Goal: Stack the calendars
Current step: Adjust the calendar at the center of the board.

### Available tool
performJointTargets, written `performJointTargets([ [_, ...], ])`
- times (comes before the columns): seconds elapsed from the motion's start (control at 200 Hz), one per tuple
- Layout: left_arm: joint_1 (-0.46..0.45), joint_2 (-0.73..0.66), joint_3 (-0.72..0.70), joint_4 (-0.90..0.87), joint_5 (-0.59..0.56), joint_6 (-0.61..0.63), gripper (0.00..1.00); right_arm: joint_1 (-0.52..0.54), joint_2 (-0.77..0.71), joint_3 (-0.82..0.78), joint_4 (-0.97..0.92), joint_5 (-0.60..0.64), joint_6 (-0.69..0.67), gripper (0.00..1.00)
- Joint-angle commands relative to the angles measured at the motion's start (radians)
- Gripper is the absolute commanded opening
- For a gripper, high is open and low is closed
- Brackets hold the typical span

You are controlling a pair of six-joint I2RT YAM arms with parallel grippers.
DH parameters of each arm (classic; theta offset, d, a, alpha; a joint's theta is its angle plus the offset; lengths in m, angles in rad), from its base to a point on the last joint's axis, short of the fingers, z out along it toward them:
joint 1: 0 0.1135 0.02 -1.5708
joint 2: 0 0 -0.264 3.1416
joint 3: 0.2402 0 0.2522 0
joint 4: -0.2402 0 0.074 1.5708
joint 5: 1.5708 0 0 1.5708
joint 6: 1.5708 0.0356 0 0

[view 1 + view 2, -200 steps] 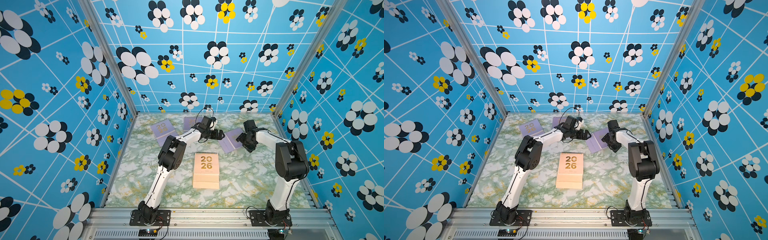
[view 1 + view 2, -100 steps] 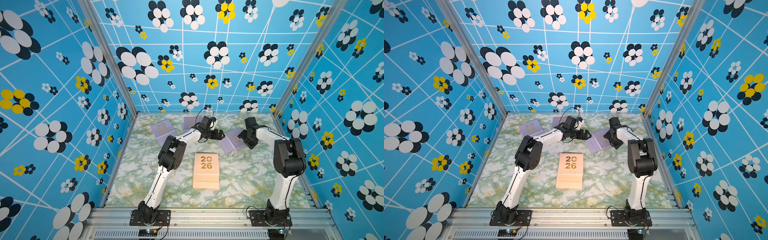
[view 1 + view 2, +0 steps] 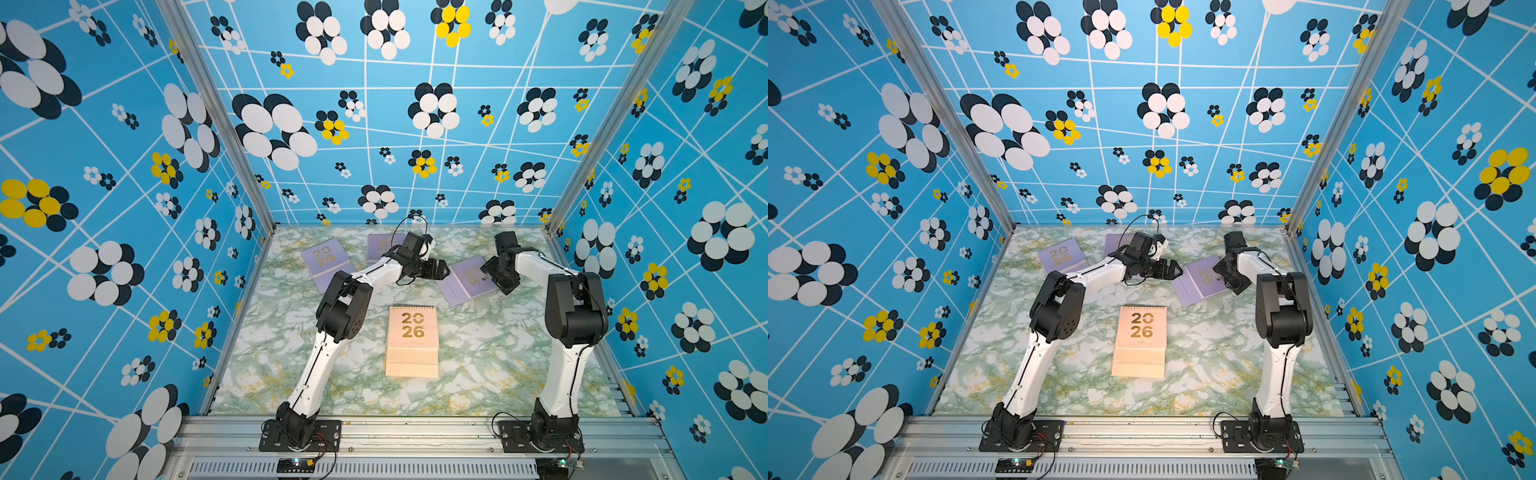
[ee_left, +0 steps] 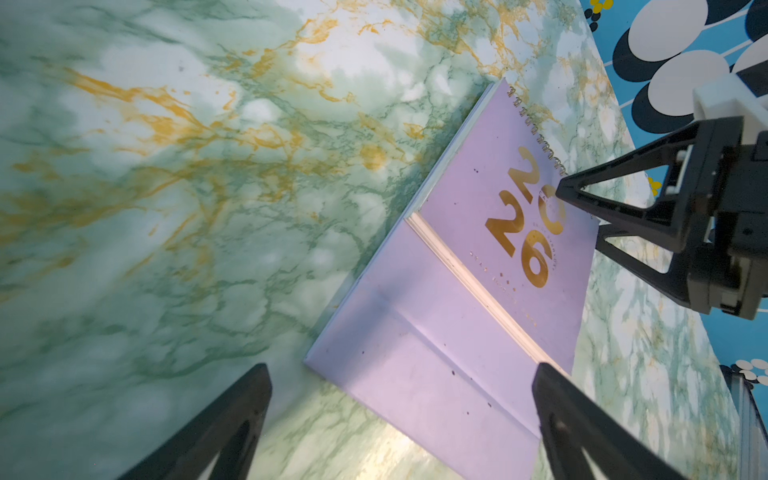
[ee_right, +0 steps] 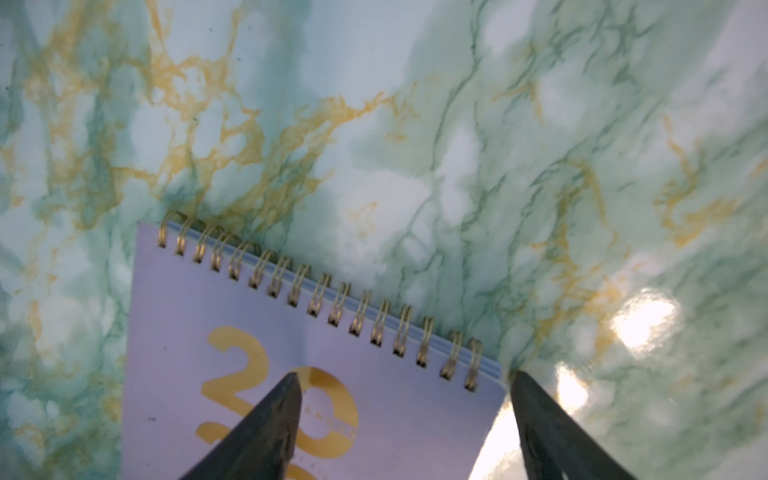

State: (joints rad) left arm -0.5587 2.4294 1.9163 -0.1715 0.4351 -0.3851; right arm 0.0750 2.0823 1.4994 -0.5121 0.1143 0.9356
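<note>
Standing at the front, I count four paper things on the green-and-white marble-patterned table top (image 3: 266,365); they are three flat lilac spiral-bound calendars with a gold "2026", and one peach-beige calendar stack (image 3: 411,338) in the middle of the frame. The layers of the stack are stepped at its lower edge; how many lie in it I cannot tell.

In both top views the first lilac calendar (image 3: 326,262) lies in the upper left of the table. The second lilac calendar (image 3: 379,246) lies just right of it, near the back wall and half hidden behind the left arm. The third lilac calendar (image 3: 465,282) lies askew in the upper right, between the two tools.

There are two arms and two grippers. The left gripper (image 3: 441,270) is at the left side of the third calendar with its jaws spread wide, holding nothing. The right gripper (image 3: 498,279) is at the calendar's right side; its jaws are also apart, not closed on anything.

The left wrist view gives what the top views do not: a fold line and white page edges on the lilac cover, and one black fingertip (image 4: 561,192) of the right gripper over the gold "0". The right wrist view shows the gold wire spiral (image 5: 316,299). There one finger is over the cover and the other is just past the calendar's corner, over marble; whether the first one touches I cannot tell.

Bare marble is open at the lower left and lower right of the stack; the blue flowered walls (image 3: 104,208) close three sides, and the right arm stands near the right one.
</note>
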Motion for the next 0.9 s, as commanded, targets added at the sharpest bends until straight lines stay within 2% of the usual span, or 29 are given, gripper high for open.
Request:
performJointTargets([
  [0.0, -0.001, -0.004, 0.009, 0.019, 0.023, -0.019, 0.99, -0.007, 0.041, 0.042, -0.022, 0.002, -0.004, 0.81],
  [0.325, -0.018, -0.007, -0.018, 0.042, 0.048, -0.046, 0.99, -0.010, 0.135, 0.203, -0.056, -0.031, -0.045, 0.80],
  [0.67, -0.049, -0.026, -0.042, 0.022, 0.061, -0.046, 0.99, -0.006, 0.265, 0.369, -0.082, -0.165, -0.111, 0.79],
  [0.894, -0.075, -0.050, -0.071, 0.025, 0.078, -0.057, 1.00, 0.003, 0.307, 0.465, -0.123, -0.201, -0.187, 0.78],
])
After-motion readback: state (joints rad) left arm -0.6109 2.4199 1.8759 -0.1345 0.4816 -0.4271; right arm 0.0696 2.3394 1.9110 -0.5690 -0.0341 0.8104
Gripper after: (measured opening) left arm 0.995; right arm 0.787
